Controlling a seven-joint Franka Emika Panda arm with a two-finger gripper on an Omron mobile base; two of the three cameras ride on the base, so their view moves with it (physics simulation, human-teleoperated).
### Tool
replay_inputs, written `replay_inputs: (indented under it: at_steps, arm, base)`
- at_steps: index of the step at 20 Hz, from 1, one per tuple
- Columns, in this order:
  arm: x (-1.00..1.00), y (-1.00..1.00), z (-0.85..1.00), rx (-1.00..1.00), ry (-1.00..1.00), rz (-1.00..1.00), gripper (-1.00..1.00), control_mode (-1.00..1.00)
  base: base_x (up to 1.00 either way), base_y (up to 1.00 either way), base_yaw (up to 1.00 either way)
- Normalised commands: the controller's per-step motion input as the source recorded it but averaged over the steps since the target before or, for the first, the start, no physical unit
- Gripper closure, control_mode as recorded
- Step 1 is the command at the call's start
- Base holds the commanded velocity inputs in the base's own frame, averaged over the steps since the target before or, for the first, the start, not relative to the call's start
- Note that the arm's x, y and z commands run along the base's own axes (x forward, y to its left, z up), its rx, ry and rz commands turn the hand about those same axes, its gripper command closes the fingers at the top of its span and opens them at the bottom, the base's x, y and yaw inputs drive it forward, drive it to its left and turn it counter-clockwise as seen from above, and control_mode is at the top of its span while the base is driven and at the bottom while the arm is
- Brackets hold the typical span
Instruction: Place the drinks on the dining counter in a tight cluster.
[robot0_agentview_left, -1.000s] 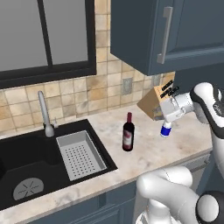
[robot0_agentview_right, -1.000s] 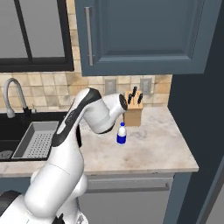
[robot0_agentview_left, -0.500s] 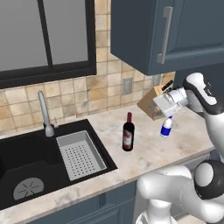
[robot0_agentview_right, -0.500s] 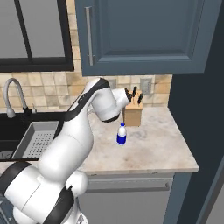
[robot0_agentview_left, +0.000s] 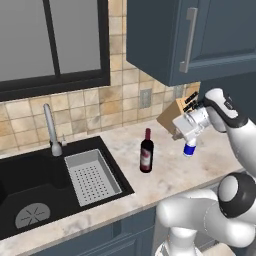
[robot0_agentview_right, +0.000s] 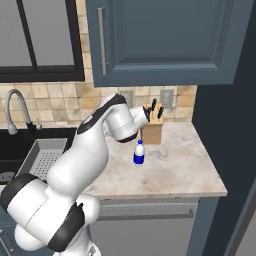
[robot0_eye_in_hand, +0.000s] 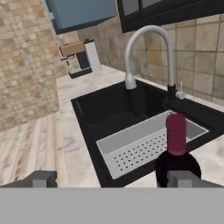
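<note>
A dark wine bottle (robot0_agentview_left: 146, 152) with a red top stands on the marble counter right of the sink; in the hand view the wine bottle (robot0_eye_in_hand: 177, 146) rises just beyond my right fingertip (robot0_eye_in_hand: 186, 178). A small clear bottle (robot0_agentview_left: 190, 148) with a blue label and blue cap stands in front of the knife block, and this small bottle (robot0_agentview_right: 139, 153) is seen from the right too. My gripper (robot0_agentview_left: 182, 131) hovers above the small bottle, turned toward the sink. In the hand view the gripper (robot0_eye_in_hand: 113, 179) is open with nothing between its tips. The dining counter is out of view.
A wooden knife block (robot0_agentview_left: 175, 117) stands against the tiled wall behind the hand. The black sink (robot0_agentview_left: 30, 185) holds a grey strainer tray (robot0_agentview_left: 92, 175), with a faucet (robot0_agentview_left: 50, 130) behind it. Blue wall cabinets (robot0_agentview_right: 160, 40) hang overhead. A coffee machine (robot0_eye_in_hand: 83, 59) sits far along the counter.
The hand has lifted slightly and turned toward the sink, and the arm's elbow has swung round. Both bottles stand where they were. The jaws have stayed open.
</note>
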Motion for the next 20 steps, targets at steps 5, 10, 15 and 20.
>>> replay_inputs:
  at_steps: [5, 10, 15, 20]
  arm:
    - [0.0, 0.1, -0.57, 0.0, 0.0, 0.0, -1.0, -1.0]
    - [0.04, 0.0, -0.36, 0.0, 0.0, -0.01, -1.0, -1.0]
    - [0.15, 0.0, -0.02, 0.0, 0.0, 0.0, -1.0, -1.0]
    - [0.35, 0.0, 0.0, 0.0, 0.0, 0.0, -1.0, -1.0]
  base:
    - [0.0, 0.0, 0.0]
    - [0.0, 0.0, 0.0]
    - [0.0, 0.0, 0.0]
    - [0.0, 0.0, 0.0]
